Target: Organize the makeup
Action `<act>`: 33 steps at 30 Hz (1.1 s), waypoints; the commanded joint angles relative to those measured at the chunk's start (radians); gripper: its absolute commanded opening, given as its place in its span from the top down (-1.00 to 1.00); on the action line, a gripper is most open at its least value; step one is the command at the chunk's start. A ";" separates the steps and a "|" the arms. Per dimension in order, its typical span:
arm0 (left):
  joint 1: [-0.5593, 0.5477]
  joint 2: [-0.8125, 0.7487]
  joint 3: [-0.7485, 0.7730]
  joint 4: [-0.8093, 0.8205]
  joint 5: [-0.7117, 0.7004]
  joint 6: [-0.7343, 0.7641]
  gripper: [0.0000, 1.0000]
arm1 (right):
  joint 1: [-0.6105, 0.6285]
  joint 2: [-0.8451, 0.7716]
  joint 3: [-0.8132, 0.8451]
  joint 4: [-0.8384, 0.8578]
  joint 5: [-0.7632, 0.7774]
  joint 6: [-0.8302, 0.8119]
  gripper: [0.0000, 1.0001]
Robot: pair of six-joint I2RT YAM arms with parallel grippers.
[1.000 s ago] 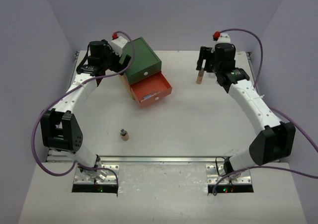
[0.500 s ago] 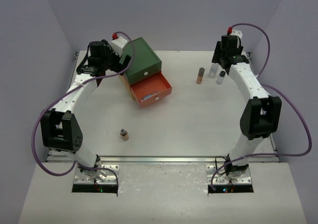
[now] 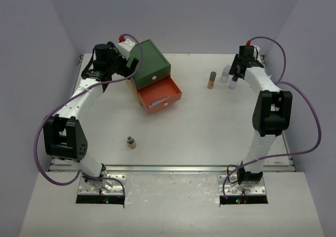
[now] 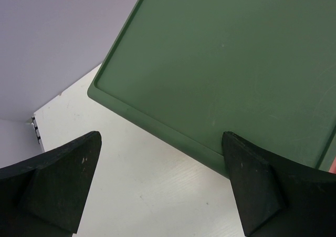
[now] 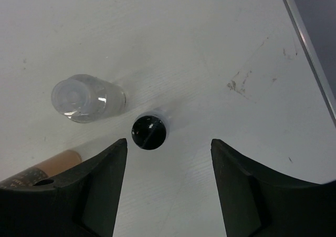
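1. The right gripper (image 5: 168,161) hangs over the far right part of the white bench (image 3: 210,126). Its jaws stand apart and hold nothing.
2. In the right wrist view, a small bottle with a round black cap (image 5: 148,132) stands upright just beyond the gap between the fingertips, touching neither finger.
3. A clear little bottle (image 5: 86,98) stands just beside it, apart from it.
4. A tan cylindrical bottle (image 5: 50,166) is near both. It is partly hidden behind the left finger in that view.
5. From above, these three form a small group at the far right, the tan one nearest the bench's middle.
6. Another small tan bottle with a dark cap (image 3: 131,142) stands alone near the front left, well apart from the group.
7. The left gripper (image 4: 160,163) is wide open and empty, hovering at the edge of the green top (image 4: 236,63) of the three-drawer box.
8. The box's orange drawer (image 3: 160,94) is pulled out.
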 commanded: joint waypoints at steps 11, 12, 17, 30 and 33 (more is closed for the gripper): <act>-0.006 0.074 0.001 -0.065 -0.030 0.022 -1.00 | -0.015 0.033 -0.027 0.106 -0.109 -0.028 -0.27; -0.005 0.076 0.001 -0.065 -0.032 0.023 -1.00 | -0.015 0.031 -0.029 0.110 -0.110 -0.027 -0.27; -0.004 0.083 0.002 -0.065 -0.036 0.025 -1.00 | -0.015 0.044 -0.020 0.113 -0.085 -0.036 -0.24; -0.004 0.088 0.007 -0.067 -0.040 0.027 -1.00 | -0.015 0.094 -0.006 0.113 -0.096 -0.065 0.04; -0.004 0.086 0.007 -0.065 -0.039 0.027 -1.00 | -0.015 0.096 -0.007 0.114 -0.095 -0.078 0.30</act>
